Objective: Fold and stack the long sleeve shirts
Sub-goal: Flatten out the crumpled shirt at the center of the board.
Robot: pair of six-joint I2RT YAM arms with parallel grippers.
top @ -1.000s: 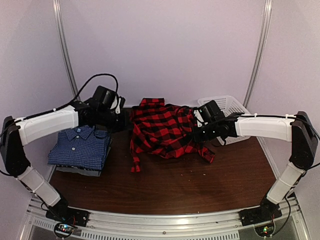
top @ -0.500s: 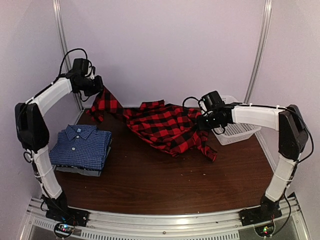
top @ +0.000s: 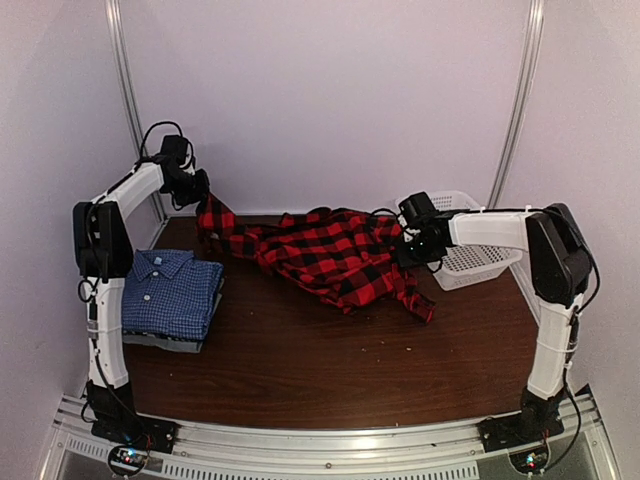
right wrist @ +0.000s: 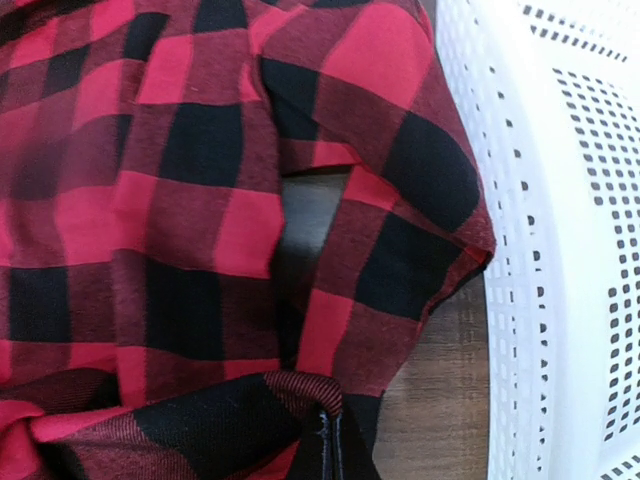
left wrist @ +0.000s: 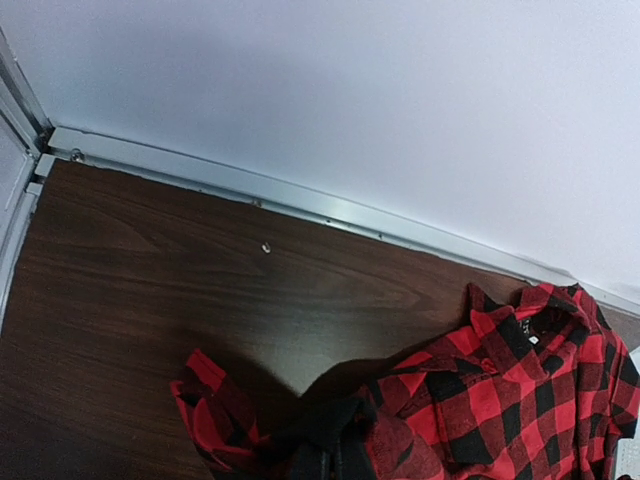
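The left pincer is raised, clamped on the left end of the red-and-black plaid cloth shirt. The right arm stretches inward, the right pincer closed on that shirt's right edge.

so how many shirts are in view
3. The red plaid shirt sprawls across the back middle; the blue checked shirt lies folded at left, atop a grey shirt showing only its edge. More could hide beneath it.

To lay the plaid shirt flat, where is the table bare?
Bare wood spans the front, from the blue shirt to the right edge, nearer than the plaid shirt. The back is crowded by that shirt and the basket.
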